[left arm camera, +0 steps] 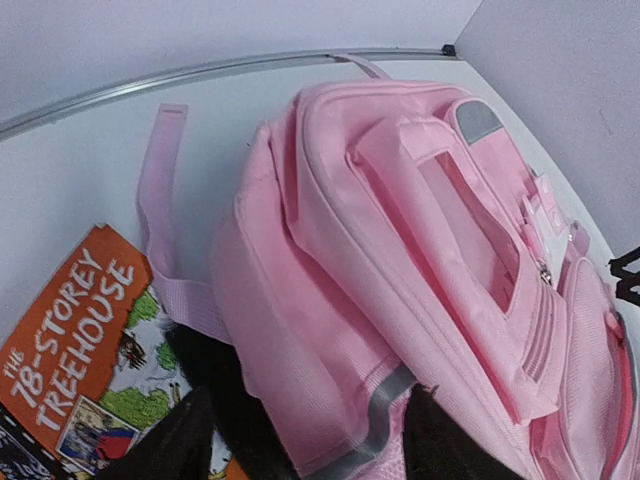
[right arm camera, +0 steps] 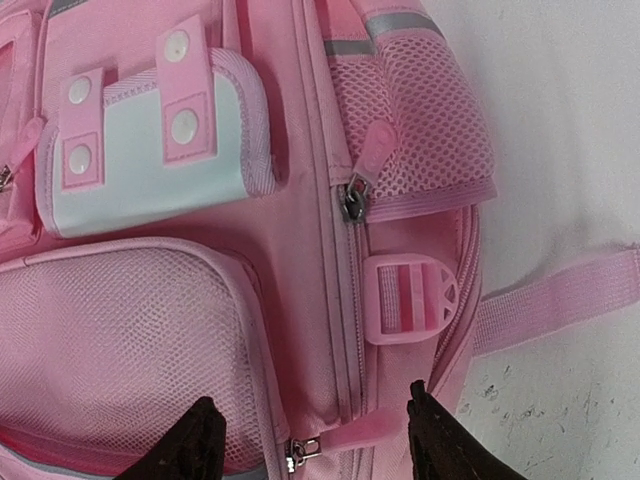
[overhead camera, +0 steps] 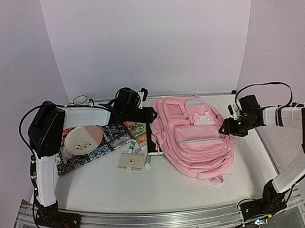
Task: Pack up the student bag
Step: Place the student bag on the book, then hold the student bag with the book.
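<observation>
The light-pink student bag [overhead camera: 194, 137] lies flat, front side up, right of the table's middle. My left gripper [overhead camera: 151, 115] is at its upper left side. In the left wrist view the gripper [left arm camera: 315, 445] is open, its jaws wide apart, with the bag's side edge and grey trim [left arm camera: 385, 400] between them. My right gripper [overhead camera: 224, 127] is at the bag's right edge. In the right wrist view it [right arm camera: 320, 445] is open over a zip slider with a pink pull tab [right arm camera: 370, 432], and holds nothing. A second zip slider [right arm camera: 352, 200] sits higher up.
An orange book [left arm camera: 80, 340] lies left of the bag [overhead camera: 137, 129]. A plate [overhead camera: 82, 139] rests on a patterned mat [overhead camera: 104, 147]. A beige wallet [overhead camera: 131, 161] and two tubes [overhead camera: 132, 146] lie in front. A cup [overhead camera: 79, 100] stands at the back. A loose strap [right arm camera: 560, 305] trails right.
</observation>
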Robot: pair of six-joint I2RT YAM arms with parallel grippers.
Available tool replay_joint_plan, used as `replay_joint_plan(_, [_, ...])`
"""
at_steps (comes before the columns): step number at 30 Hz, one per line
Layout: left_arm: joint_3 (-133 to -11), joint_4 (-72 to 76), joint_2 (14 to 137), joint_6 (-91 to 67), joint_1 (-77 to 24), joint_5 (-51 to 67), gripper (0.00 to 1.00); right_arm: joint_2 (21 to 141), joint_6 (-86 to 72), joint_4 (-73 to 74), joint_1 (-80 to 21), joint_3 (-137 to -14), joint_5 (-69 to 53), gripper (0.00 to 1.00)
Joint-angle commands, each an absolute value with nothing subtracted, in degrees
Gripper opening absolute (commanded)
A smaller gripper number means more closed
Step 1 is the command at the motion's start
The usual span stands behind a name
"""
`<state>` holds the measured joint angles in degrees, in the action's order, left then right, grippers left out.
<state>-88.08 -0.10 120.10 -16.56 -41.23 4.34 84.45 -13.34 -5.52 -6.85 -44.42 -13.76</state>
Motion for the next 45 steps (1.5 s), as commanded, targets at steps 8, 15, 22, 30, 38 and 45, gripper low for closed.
replay_joint_plan(8, [-78.9,-4.1,108.8,-37.5,-49.1,0.1,0.88,86.6,-13.7,-7.1,-3.0,-43.4,-15.8,0.63])
replay_joint_plan(15, [-77.4,-1.2,110.7,-43.0,-53.4,2.0,0.85,90.5,-16.9,-9.7,-2.3,-43.4,-17.8,0.58])
replay_joint_plan(22, [-78.1,2.0,113.8,-46.2,-53.5,4.9,0.73,91.7,-19.2,-11.8,-2.3,-42.3,-20.9,0.41])
replay_joint_plan(30, [-78.4,5.8,116.7,-49.7,-53.5,6.8,0.56,89.2,-21.0,-11.8,-2.3,-39.8,-24.1,0.22])
replay_joint_plan(38, [-80.3,7.0,117.7,-48.9,-53.1,4.5,0.18,83.5,-21.9,-10.7,-2.4,-36.1,-26.0,0.17])
replay_joint_plan(45, [-81.4,7.0,117.8,-46.5,-51.4,4.4,0.00,78.4,-20.9,-9.2,-2.7,-34.5,-25.0,0.20])
